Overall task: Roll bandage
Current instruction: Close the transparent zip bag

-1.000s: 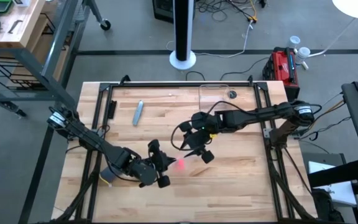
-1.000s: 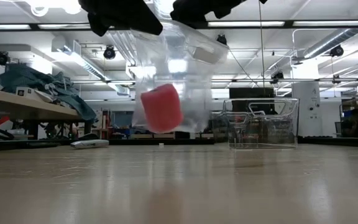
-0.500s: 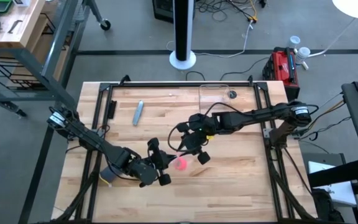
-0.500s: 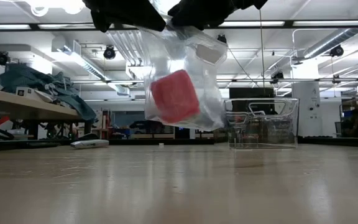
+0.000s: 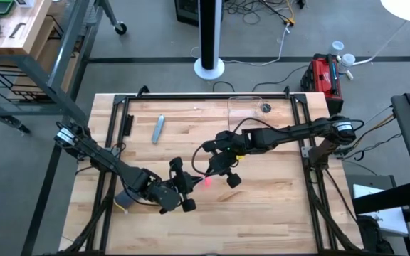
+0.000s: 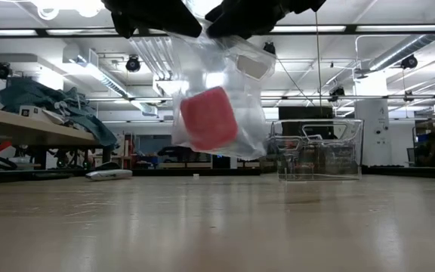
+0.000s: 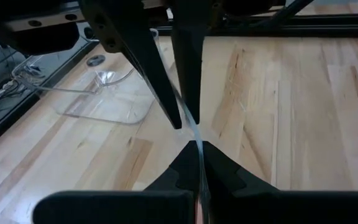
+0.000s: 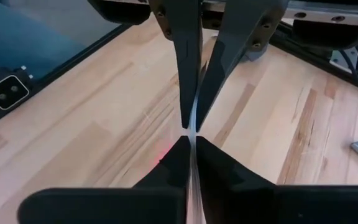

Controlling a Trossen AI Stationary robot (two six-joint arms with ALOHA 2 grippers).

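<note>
Overhead, ceiling lights (image 6: 399,30) shine above the wooden table (image 5: 262,206).

Grey concrete floor (image 5: 148,43) surrounds butcher-block desk (image 5: 276,206) in black metal frame, frame centre. White fan pedestal (image 5: 209,35) upper centre, cables nearby. Red toolbox (image 5: 326,73) upper right. Second wooden bench (image 5: 9,28) upper left corner. Low view: open ceiling, fluorescent strip lights (image 6: 21,32), ducts, clothes heap (image 6: 47,106) on shelf at left.
</note>
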